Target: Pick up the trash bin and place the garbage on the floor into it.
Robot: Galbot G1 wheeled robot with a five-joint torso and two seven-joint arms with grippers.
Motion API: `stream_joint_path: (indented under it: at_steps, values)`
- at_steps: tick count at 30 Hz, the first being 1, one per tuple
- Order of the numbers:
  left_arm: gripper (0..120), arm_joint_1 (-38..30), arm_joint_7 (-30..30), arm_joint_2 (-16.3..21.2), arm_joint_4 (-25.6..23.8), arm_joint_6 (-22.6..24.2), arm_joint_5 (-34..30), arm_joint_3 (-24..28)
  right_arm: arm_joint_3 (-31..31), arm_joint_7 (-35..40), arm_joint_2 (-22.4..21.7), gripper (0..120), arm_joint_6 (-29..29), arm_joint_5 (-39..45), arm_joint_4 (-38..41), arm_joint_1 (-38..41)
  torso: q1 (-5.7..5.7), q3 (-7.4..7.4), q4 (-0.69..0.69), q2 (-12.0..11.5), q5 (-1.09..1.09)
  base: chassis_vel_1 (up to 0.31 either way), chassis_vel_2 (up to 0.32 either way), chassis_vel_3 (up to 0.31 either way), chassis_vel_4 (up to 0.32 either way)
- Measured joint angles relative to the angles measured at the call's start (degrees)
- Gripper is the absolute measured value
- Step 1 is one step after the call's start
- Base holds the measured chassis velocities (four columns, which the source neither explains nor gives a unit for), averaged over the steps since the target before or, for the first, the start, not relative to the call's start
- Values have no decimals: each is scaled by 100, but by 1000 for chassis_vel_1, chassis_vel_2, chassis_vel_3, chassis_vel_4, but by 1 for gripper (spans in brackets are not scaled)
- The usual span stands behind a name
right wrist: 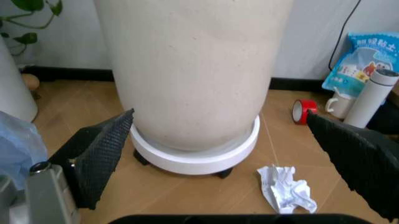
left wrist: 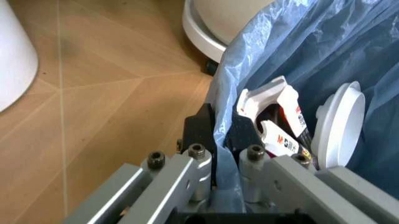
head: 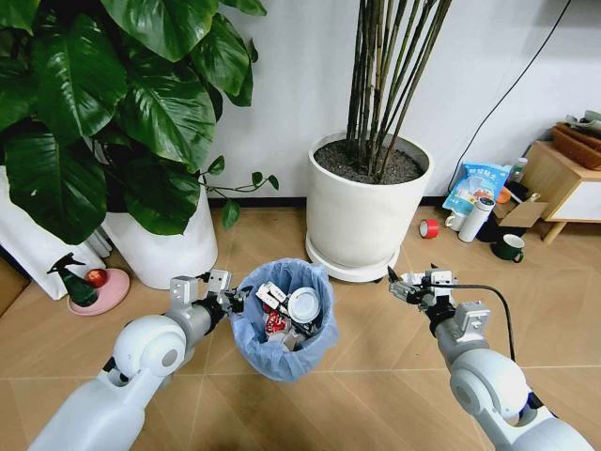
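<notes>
The trash bin (head: 282, 324), lined with a crinkled light-blue bag, is in front of me over the tan herringbone floor (head: 376, 348). My left gripper (head: 231, 299) is shut on its near-left rim; the left wrist view shows the dark fingers (left wrist: 201, 133) pinching the bag edge (left wrist: 222, 116). Inside lie garbage pieces: a white round disc (head: 303, 304) (left wrist: 339, 126) and red-and-white wrappers (head: 273, 310) (left wrist: 281, 121). My right gripper (head: 404, 285) (right wrist: 219, 116) hangs open and empty to the bin's right. A crumpled white paper wad (right wrist: 287, 189) lies on the floor beneath it, beside the pot's base.
A large white pot (head: 368, 202) (right wrist: 193, 70) on a wheeled saucer stands just behind the bin. A second white pot (head: 164, 246) with broad leaves stands at left. A red tape roll (head: 429, 228), white bottle (head: 477, 218), green mug (head: 510, 247) and wooden cabinet (head: 563, 178) sit at right.
</notes>
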Motion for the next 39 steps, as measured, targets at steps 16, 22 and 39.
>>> stream_joint_path:
  at_steps: [16, 22, 39]
  values:
    - [0, -18, 45, -19, 26, 0, 17, 2, -111, -1, 42, 100, 4, 28, -81, 69, 0, 0, 0, 0, -1, -125, -125, 126, 127]
    - [0, -14, 55, -41, 41, 0, 38, 14, -138, -11, 68, 100, 52, 31, -136, 82, 0, 0, 0, 0, 1, -152, -156, 145, 138]
    - [0, -17, 66, -73, 78, 0, 54, 21, -153, -73, 173, 100, 127, 24, -343, 148, 0, 0, 1, 0, -1, -47, -24, 40, 23]
